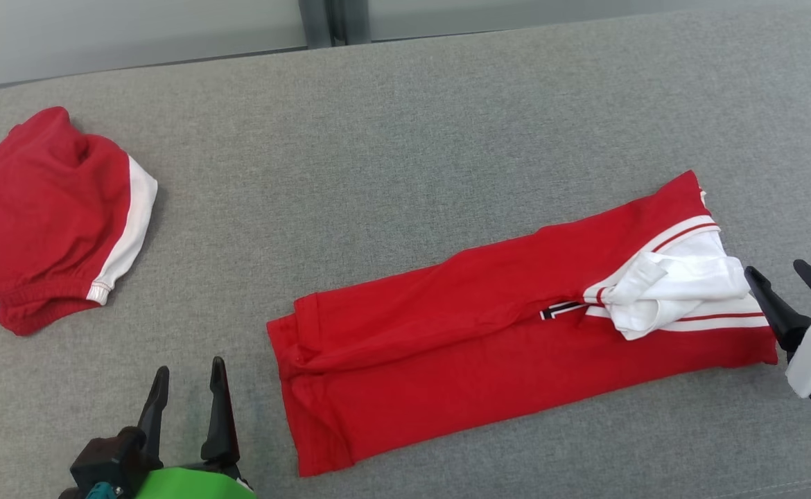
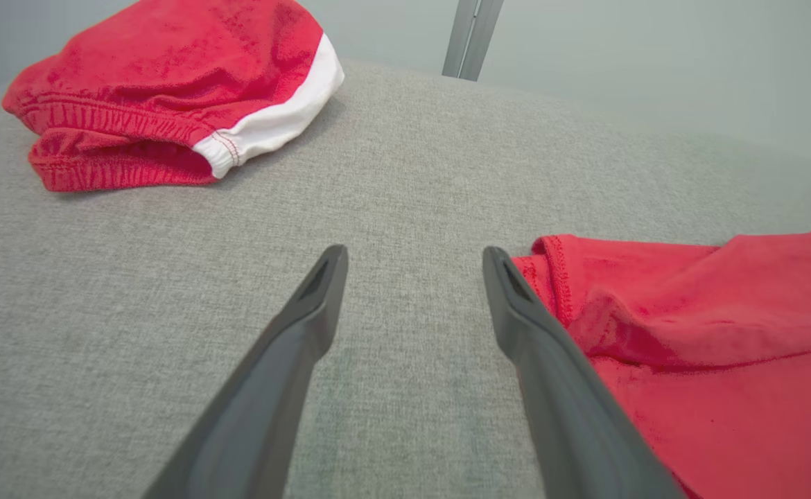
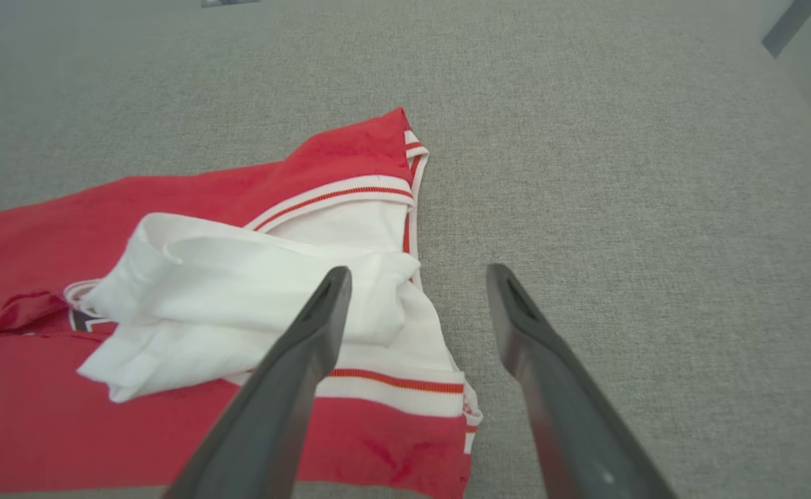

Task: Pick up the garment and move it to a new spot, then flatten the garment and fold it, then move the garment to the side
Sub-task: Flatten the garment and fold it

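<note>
Garment [image 1: 489, 333]: red with white trim, laid at the near right of the grey fabric-covered counter [image 1: 405, 125] as a long narrow band, apparently folded lengthwise. White flap [image 1: 662, 294], perhaps a sleeve, bunched on top at the right end, not yet smoothed. Left hand [image 1: 190, 366] at the near left, just beside the band's hemmed end, fingers parted wide, nothing held. Right hand [image 1: 776, 269] just off the right, white-trimmed end, fingers likewise parted and empty. One hand posted at each short end, the right probably in readiness to pinch and adjust the white flap, the left waiting open. Likely snag: white flap slipping out during the fold. Red shorts [image 1: 45, 215], crumpled, well apart at the far left, presumably parked clear of the working area.
</note>
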{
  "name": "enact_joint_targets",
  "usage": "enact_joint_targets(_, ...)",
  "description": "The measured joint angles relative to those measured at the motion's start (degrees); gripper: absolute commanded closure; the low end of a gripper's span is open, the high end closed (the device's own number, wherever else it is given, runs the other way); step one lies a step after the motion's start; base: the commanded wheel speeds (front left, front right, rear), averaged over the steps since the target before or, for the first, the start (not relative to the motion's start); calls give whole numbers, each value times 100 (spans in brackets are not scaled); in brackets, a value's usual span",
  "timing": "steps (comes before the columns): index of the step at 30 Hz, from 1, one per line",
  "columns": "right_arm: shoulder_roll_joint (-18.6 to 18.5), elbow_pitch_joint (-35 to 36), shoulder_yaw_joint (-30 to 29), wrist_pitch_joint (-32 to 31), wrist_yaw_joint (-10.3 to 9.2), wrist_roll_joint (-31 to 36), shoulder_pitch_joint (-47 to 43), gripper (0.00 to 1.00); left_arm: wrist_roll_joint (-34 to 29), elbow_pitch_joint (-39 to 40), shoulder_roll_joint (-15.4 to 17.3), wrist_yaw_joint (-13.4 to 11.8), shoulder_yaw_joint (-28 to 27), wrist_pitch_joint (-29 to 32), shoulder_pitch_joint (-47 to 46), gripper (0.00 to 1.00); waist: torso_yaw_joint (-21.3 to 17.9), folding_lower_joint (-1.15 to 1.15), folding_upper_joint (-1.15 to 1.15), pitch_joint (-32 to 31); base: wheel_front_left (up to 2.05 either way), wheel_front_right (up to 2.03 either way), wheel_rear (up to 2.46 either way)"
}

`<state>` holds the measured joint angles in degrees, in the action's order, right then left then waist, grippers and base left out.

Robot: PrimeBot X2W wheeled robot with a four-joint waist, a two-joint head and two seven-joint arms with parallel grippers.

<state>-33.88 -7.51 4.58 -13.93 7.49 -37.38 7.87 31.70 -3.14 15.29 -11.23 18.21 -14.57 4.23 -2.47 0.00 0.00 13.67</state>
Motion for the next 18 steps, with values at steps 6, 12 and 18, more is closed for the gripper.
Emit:
enact_joint_targets(6,204,-479,197,-748,1,310,458,0,-530,265,-727,75,-397,-40,-16,0,154,0,0,172,0,0,0)
enact_joint_targets(12,174,-1193,524,-1089,1,567,793,0,-1056,311,-1114,531,-749,-46,-13,0,390,0,0,303,0,0,0)
enact_joint_targets(18,-35,-1589,956,-1268,-1,216,1038,0,-1276,346,-1225,909,-1049,-47,29,0,551,0,0,277,0,0,0)
